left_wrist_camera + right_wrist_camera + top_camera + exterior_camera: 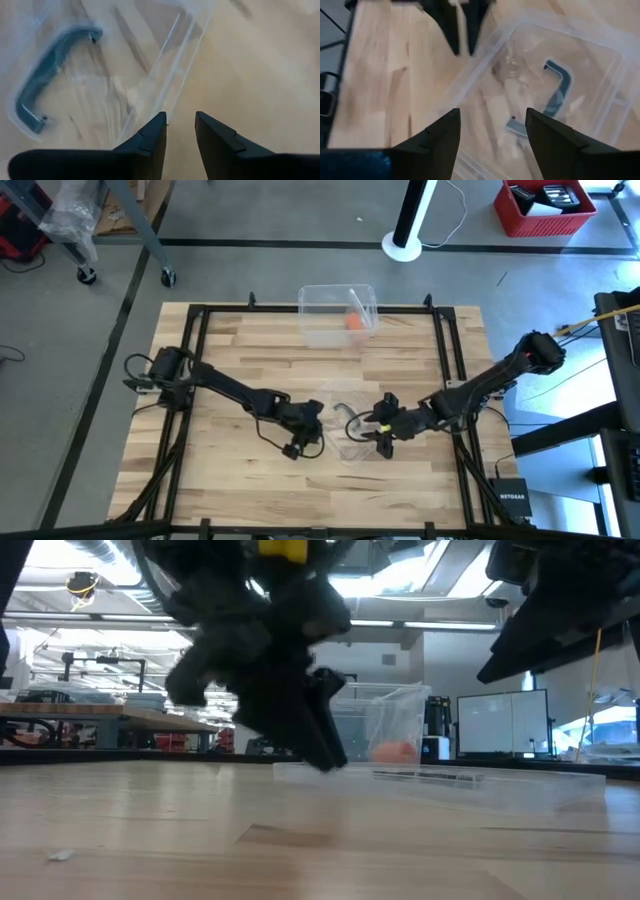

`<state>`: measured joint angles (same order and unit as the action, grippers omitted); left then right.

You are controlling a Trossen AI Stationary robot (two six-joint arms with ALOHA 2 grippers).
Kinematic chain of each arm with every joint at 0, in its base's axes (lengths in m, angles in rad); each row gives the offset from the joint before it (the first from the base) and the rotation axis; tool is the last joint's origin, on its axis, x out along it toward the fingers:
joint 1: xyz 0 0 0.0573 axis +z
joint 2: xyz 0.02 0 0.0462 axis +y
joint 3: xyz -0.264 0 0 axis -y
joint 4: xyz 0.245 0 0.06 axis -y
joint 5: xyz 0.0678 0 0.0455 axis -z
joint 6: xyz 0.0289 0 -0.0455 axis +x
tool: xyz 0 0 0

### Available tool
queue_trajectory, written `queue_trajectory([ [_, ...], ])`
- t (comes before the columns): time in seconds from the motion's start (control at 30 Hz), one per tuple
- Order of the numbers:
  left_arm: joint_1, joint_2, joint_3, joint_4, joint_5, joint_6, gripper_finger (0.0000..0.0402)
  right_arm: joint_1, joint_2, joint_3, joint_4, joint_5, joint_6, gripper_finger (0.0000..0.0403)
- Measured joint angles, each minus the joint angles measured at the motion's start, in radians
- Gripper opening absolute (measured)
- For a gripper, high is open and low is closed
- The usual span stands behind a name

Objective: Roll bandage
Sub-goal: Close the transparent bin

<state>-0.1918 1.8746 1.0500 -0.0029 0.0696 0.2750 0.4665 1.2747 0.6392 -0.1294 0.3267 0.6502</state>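
The orange bandage lies as a small lump inside a clear plastic box at the table's far middle; it also shows in the low view. The box's clear lid with a dark handle lies flat on the table between my two grippers. My left gripper is low at the lid's left edge, its fingers a little apart with nothing between them. My right gripper is partly open above the lid's right part. Both are far from the bandage. My left gripper has one fingertip right at the lid's rim, coming slanting down from the table's left. I cannot tell whether it touches the rim.
A black metal frame runs around the wooden table top. Bare wood lies to the left and near side of the lid. Beyond the table are a red crate and a white stand base on the floor.
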Motion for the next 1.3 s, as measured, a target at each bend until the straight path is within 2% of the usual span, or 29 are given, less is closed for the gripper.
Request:
queue_trajectory([
  [0.4,0.01,0.085,0.001,0.077,-0.007,0.022,0.0083,0.032,0.0,0.0,0.009,0.033,0.035,0.0225],
  [0.47,0.01,0.094,0.002,0.074,-0.002,0.004,0.0069,0.032,0.0,0.0,0.007,0.033,0.033,0.0225],
  [0.6,0.008,0.089,0.002,0.072,0.001,-0.05,0.0011,0.032,0.0,0.0,0.008,0.053,0.024,0.0225],
  [0.7,0.008,0.064,-0.002,0.07,-0.016,-0.103,0.0007,0.032,-0.001,0.0,0.008,0.069,0.023,0.0224],
  [0.9,0.001,-0.108,-0.001,0.019,-0.084,-0.111,0.0002,0.075,-0.103,0.027,-0.085,0.037,0.076,0.0224],
  [1.03,-0.011,-0.257,-0.003,-0.023,-0.186,-0.072,0.0001,0.14,-0.183,0.058,-0.211,0.085,0.103,0.0224],
  [1.17,-0.01,-0.401,-0.001,0.022,-0.255,-0.051,0.0001,0.205,-0.243,0.061,-0.235,0.225,0.105,0.0224],
  [1.3,-0.009,-0.482,-0.001,0.091,-0.269,-0.02,0.0001,0.238,-0.223,0.06,-0.242,0.393,0.103,0.0225],
])
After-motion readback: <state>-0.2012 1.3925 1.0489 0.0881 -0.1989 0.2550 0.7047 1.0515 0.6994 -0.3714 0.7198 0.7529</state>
